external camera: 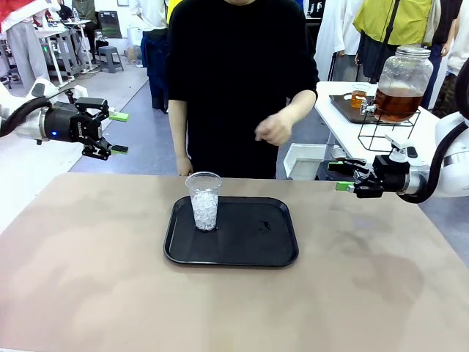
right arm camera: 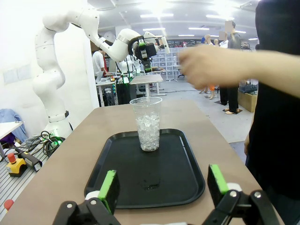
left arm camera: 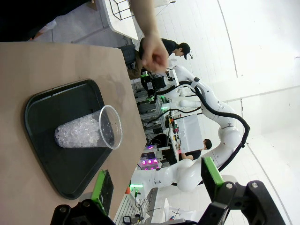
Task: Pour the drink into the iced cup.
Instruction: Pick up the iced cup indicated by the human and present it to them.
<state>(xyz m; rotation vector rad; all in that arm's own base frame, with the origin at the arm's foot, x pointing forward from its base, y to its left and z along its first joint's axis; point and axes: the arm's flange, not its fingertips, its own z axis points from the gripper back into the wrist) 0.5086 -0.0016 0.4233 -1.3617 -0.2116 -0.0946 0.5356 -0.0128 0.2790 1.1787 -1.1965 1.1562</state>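
Beige table [external camera: 88,279], shared with a person standing at its far edge; a white side table [external camera: 341,125] stands beyond the far right corner. We see the left gripper [external camera: 119,133] hovering above the far left corner, jaws wide apart and empty, fingers pointing right. We see the right gripper [external camera: 338,176] low over the far right edge, likewise spread and holding nothing, fingers pointing left. Between them the iced cup [external camera: 204,199] stands upright, long axis vertical, on the far left part of a black tray [external camera: 249,253] at the table's middle. The person's hand [external camera: 275,130] hangs loosely curled above the far edge, touching nothing. The drink [external camera: 398,104], amber-brown, sits in a clear tapped jar [external camera: 401,73] raised on a wire stand [external camera: 387,132] on the side table: far and right of the cup, well apart from it, just behind the right gripper. We judge the right arm nearer the drink and the left gripper somewhat nearer the cup; the coming move turns on bringing cup mouth and tap together, and no pouring has begun.
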